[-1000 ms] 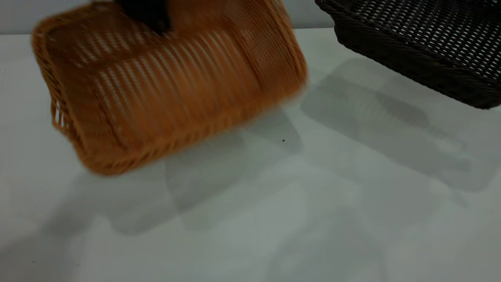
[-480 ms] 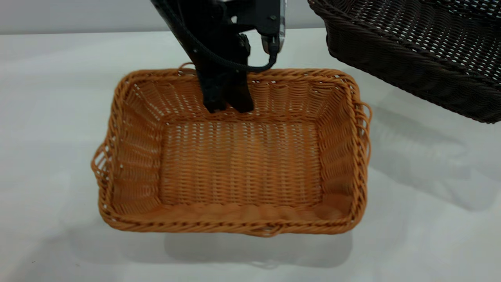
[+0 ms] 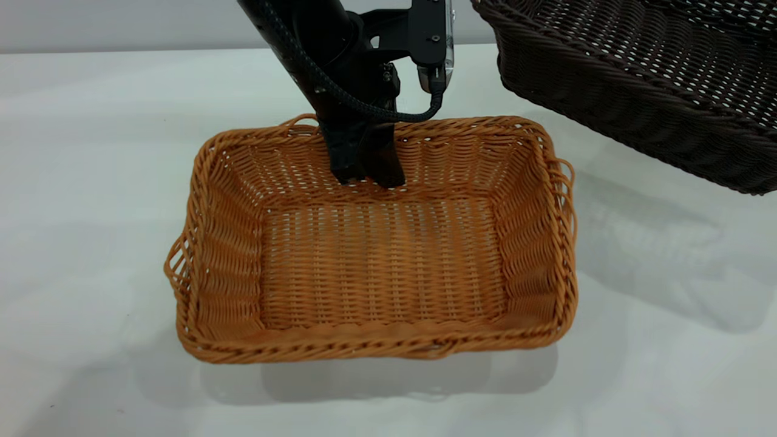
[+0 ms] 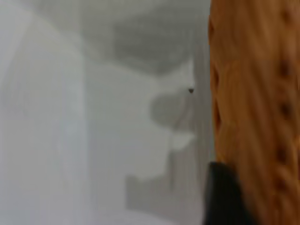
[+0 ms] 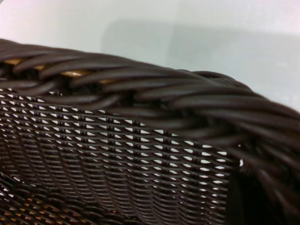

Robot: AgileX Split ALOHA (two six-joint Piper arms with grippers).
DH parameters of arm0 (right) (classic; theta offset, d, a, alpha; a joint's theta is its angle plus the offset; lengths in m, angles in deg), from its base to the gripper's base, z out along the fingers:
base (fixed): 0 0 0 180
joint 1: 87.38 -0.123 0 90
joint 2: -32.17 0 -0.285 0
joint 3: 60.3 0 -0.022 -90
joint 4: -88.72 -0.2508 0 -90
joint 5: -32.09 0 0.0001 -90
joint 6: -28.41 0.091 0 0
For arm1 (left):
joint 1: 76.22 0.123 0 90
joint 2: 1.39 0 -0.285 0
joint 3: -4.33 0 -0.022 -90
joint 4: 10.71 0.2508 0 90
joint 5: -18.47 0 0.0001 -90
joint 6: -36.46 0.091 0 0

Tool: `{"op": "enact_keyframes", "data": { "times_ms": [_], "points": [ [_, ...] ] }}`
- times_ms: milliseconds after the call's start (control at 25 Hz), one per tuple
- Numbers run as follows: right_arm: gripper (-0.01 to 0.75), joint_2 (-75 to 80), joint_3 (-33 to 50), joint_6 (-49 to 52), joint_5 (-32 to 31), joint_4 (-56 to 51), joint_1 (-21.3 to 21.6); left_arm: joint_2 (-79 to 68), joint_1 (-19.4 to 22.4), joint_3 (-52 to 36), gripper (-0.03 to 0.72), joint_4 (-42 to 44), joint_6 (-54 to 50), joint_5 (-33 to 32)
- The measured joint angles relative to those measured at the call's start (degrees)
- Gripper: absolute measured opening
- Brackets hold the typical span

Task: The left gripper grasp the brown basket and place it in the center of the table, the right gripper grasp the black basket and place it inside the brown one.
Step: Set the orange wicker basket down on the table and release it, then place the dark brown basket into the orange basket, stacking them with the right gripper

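Observation:
The brown basket (image 3: 376,349) is tilted toward the camera, open side up, in the middle of the table (image 3: 91,152). My left gripper (image 3: 367,176) comes down from the far side and is opening at the basket's far wall. In the left wrist view one black finger (image 4: 222,197) lies against the orange weave of the brown basket (image 4: 253,93). The black basket (image 3: 637,79) hangs tilted in the air at the upper right, above the table. The right wrist view shows its braided rim and inner wall (image 5: 140,140) close up, with my right gripper (image 5: 248,197) shut on that rim. The right arm itself is out of the exterior view.
A black cable (image 3: 364,109) and the wrist camera mount (image 3: 432,36) hang from the left arm above the brown basket's far rim. Bare tabletop lies to the left, in front and under the black basket.
A second ago the brown basket was tipped and swinging at the upper left. It is now at centre, still tilted, shifted slightly right since half a second ago. The black basket edged left.

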Motion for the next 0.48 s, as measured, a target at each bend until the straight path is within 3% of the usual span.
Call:
{"op": "enact_keyframes", "data": {
  "times_ms": [80, 240, 320, 480],
  "points": [
    [0.085, 0.0, 0.0, 0.0, -0.01, 0.07, 0.0, 0.0, 0.0, 0.0, 0.424, -0.06, -1.3, 1.57],
    [0.085, 0.0, 0.0, 0.24, -0.58, 0.07, 0.0, 2.23, 0.76, 0.0, 0.481, -0.24, -11.71, 7.36],
    [0.085, 0.0, 0.0, 0.44, -1.53, -0.31, 0.0, 4.83, 2.8, 0.0, 0.487, -0.42, -18.51, 8.49],
    [0.085, -0.12, -0.01, 1.01, -2.82, -0.94, -1.38, 11.02, 9.34, 0.0, 0.489, -0.55, -30.32, 4.41]
  ]
}}
